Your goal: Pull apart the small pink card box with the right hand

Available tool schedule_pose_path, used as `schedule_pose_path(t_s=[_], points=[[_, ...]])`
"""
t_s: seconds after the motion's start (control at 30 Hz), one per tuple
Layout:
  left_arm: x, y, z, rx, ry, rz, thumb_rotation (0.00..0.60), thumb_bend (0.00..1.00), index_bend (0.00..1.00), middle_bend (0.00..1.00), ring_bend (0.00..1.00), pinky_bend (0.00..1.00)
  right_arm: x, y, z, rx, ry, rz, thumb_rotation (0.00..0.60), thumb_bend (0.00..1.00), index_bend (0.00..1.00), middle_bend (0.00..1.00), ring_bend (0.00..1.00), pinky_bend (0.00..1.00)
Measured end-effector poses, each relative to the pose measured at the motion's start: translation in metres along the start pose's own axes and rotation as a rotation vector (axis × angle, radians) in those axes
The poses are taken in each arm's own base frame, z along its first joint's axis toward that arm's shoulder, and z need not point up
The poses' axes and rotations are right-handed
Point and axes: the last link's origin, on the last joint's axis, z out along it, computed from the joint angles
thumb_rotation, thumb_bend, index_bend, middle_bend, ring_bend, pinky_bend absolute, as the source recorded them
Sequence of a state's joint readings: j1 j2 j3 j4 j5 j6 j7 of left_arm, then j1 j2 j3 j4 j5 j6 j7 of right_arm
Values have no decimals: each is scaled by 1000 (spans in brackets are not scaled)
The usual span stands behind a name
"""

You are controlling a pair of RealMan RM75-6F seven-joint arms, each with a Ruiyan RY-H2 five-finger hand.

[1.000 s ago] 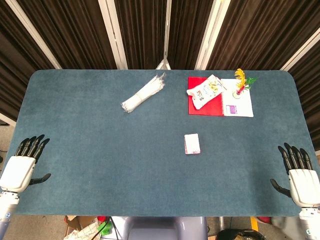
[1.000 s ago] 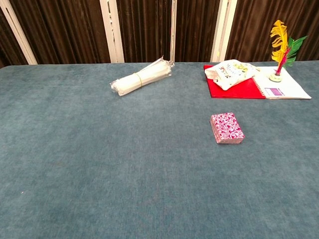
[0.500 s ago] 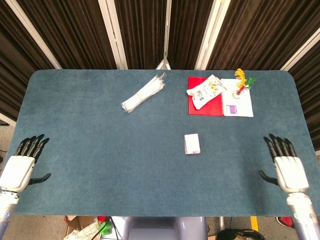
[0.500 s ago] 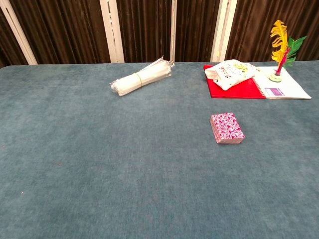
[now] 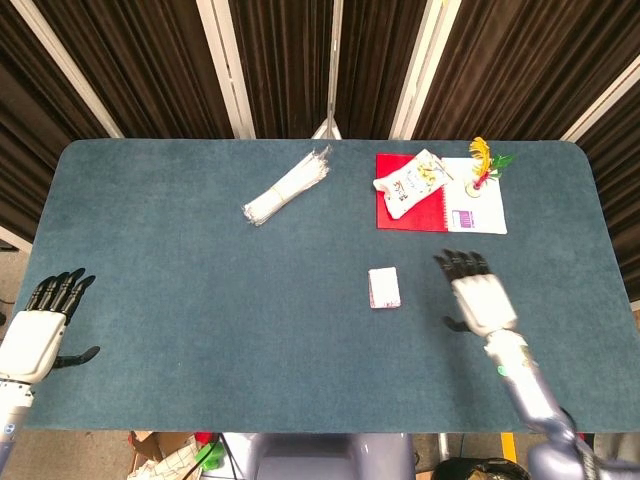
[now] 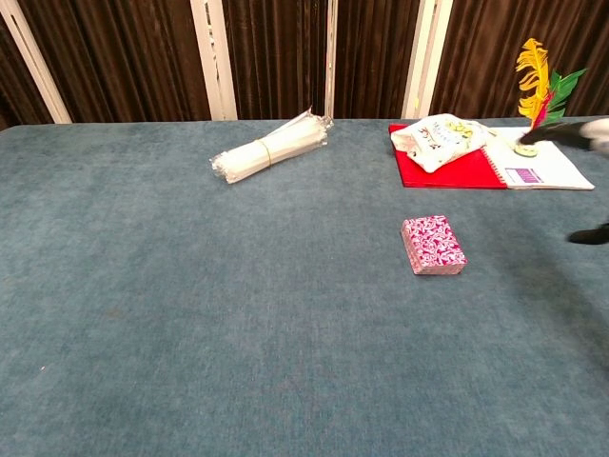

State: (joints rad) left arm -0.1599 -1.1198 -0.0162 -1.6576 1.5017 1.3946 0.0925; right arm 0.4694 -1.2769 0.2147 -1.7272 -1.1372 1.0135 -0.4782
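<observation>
- The pink box (image 5: 384, 288) lies flat on the blue desk (image 5: 200, 300), a little right of centre, with nothing touching it; in the chest view (image 6: 434, 245) its patterned top faces up.
- The right robot hand (image 5: 477, 296) hovers at the box's 3 o'clock, near but apart from it, fingers spread, holding nothing. The chest view catches only dark fingers and part of the white hand at the right edge.
- The left robot hand (image 5: 40, 330) sits at the desk's left edge, about 9 o'clock from the box and well apart, fingers apart, empty.
- A clear-wrapped white bundle (image 5: 287, 187) lies at the box's 11 o'clock.
- At 1 o'clock, a red notebook (image 5: 410, 210) carries a white packet (image 5: 411, 182); just beside it, a white sheet (image 5: 478, 210) bears a small feather ornament (image 5: 483, 160).
</observation>
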Motion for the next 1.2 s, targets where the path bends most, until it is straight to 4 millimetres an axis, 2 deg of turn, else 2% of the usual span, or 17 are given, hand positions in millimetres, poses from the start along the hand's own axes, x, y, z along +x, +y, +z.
schedule_pose_path(t_s=[0.2,0.43,0.9,1.2], points=[[0,-2,1,8,-14,-17,600,0,0,0,0,0,-11,-30,32,23,-43,-4,600,235,50,77,0,0],[1,-3,2,17,-27,-31,600,0,0,0,0,0,-23,-54,49,47,-94,-6,600,235,51,79,0,0],[1,-5,4,26,-42,-47,600,0,0,0,0,0,-42,-78,67,63,-167,-6,600,235,113,151,41,0],[1,-6,5,30,-50,-56,600,0,0,0,0,0,-46,-82,78,48,-181,-3,600,235,147,161,58,0]])
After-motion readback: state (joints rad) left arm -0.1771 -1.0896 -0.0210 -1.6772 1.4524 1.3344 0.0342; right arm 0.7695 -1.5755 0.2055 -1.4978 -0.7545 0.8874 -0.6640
